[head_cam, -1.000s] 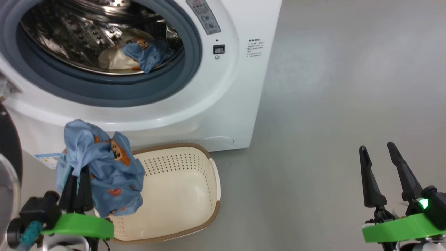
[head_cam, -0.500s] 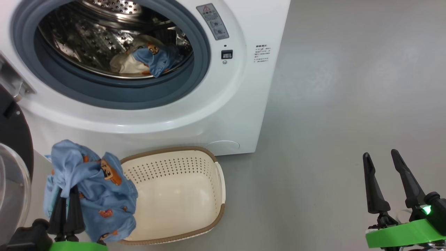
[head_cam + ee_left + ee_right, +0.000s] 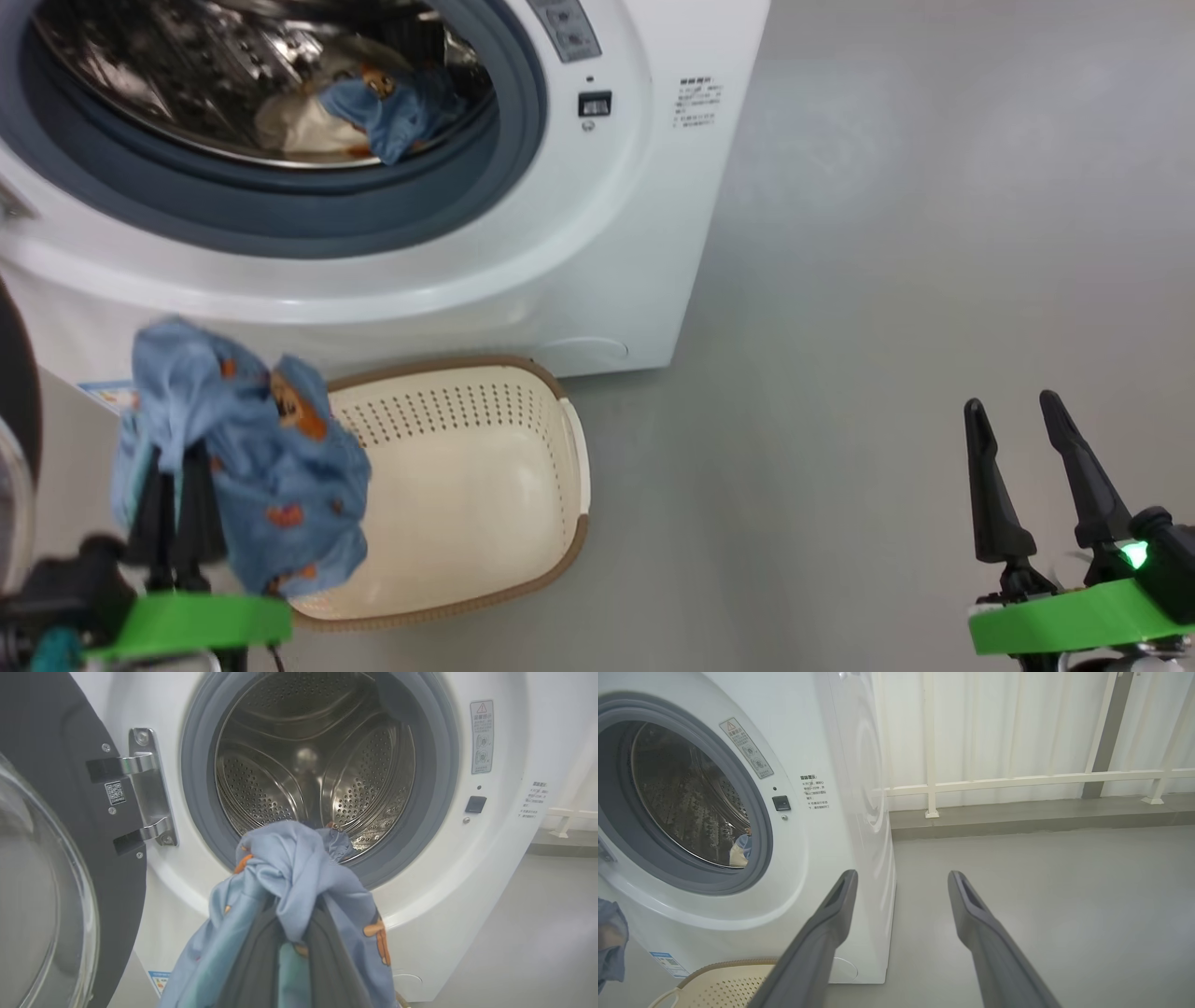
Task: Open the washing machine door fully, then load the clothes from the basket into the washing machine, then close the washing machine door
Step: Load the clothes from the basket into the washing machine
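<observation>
**Inspection findings, view by view**

Head view: we found the left gripper (image 3: 175, 467) clenched on a blue bear-print garment (image 3: 252, 467) over the left end of the basket (image 3: 448, 362). More clothes (image 3: 373, 107) lay in the drum (image 3: 187, 93) of the washing machine (image 3: 597, 233). The right gripper (image 3: 1013, 406) stood released over the floor (image 3: 887, 280).

Left wrist view: the washing machine door (image 3: 56, 788) stood swung open.

Right wrist view: the right gripper gaped, grasping nothing.
</observation>
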`<state>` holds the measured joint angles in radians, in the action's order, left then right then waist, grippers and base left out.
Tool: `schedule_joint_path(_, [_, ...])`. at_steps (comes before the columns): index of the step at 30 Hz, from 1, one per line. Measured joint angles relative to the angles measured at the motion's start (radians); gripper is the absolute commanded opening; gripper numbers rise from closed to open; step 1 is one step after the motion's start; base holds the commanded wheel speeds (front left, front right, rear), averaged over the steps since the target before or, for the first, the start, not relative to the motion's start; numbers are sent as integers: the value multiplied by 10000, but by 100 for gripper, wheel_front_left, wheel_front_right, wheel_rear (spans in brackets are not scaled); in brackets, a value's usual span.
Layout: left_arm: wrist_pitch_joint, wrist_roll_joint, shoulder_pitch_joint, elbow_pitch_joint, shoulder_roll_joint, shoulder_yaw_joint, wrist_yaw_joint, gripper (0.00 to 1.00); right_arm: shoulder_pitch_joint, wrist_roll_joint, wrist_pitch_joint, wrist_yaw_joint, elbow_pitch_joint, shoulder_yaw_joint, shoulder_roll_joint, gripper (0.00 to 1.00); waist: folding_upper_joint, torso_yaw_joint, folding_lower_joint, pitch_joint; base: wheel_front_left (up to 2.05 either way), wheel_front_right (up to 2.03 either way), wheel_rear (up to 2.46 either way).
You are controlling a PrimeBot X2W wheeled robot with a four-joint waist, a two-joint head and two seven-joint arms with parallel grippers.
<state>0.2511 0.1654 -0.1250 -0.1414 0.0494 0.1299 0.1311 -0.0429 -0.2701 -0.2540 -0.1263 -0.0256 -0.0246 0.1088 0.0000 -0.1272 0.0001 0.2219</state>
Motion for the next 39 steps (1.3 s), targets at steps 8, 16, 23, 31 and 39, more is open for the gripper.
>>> schedule_joint_path(8, [17, -10, -2142, -176, 460, -77, 0, 0, 700, 0, 0, 0, -17, 194, -163, 100, 0, -187, 1, 862, 0, 0, 0])
schedule_joint_path(16, [50, -12, -4668, -1542, 949, -77, 0, 0, 1244, 0, 0, 0, 8, 439, -314, 100, 0, -508, 1, 1612, 0, 0, 0])
schedule_joint_path(23, [54, -238, -6856, -3639, 1323, -90, -13, 0, 1615, -8, 0, 0, 50, 566, -420, 100, 0, -920, 0, 2064, 0, 0, 0])
schedule_joint_path(31, [54, -579, -9351, -6477, 1639, -349, -282, 0, 1924, -33, 0, 0, 71, 807, -483, 100, 0, -1349, 1, 2590, 0, 0, 0])
schedule_joint_path(39, [52, -892, -11099, -8541, 1937, -642, -385, 0, 2031, -111, 0, 0, 79, 1009, -558, 100, 0, -1781, 0, 3010, 0, 0, 0])
